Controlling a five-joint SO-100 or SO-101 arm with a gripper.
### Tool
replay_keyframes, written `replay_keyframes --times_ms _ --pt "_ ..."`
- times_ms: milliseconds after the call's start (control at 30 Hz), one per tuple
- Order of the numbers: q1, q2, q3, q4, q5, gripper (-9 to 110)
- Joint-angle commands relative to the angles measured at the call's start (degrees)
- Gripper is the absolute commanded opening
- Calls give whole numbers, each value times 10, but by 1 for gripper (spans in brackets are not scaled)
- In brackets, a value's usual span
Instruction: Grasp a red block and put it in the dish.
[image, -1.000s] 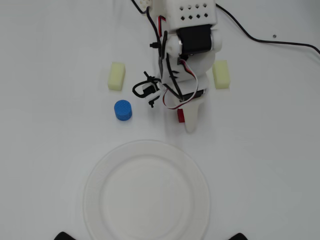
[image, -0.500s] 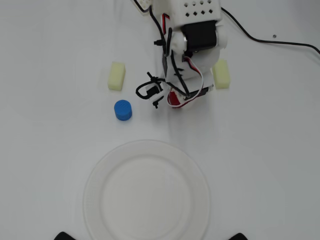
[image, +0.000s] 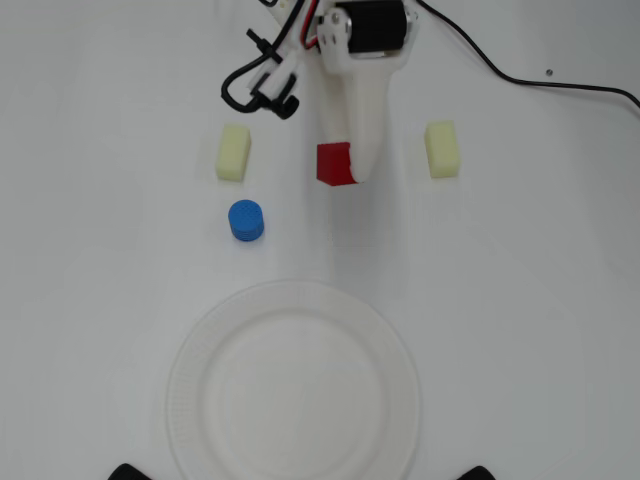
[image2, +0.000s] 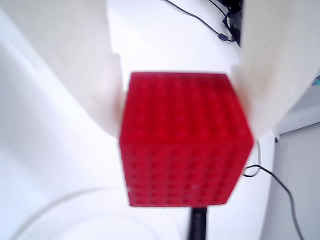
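The red block (image: 333, 163) is a small bright red cube at the upper middle of the overhead view. It fills the wrist view (image2: 185, 145), where white fingers (image2: 85, 75) press on its left and right sides. My gripper (image: 345, 172) is shut on it, and one white finger covers the block's right side from above. I cannot tell whether the block rests on the table or is lifted. The dish (image: 185, 380), a large white paper plate with a ribbed rim, lies well below the block; its rim shows faintly in the wrist view (image2: 60, 210).
A blue cylinder (image: 245, 221) stands left of and below the block. Pale yellow foam blocks lie to the left (image: 233, 153) and right (image: 442, 149). A black cable (image: 560, 82) runs at the top right. Two black feet (image: 130, 472) show at the bottom edge.
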Motion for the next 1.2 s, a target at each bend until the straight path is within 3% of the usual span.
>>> replay_keyframes --times_ms 0,233,600,867,967,1167 --pt "24 32 4 -71 -3 0" --pt "45 -163 -65 -110 22 0" --pt "58 -552 -380 -36 90 0" --pt "63 -649 -419 -15 105 0" --pt "63 -658 -459 46 112 0" --pt "62 -715 -657 266 112 30"
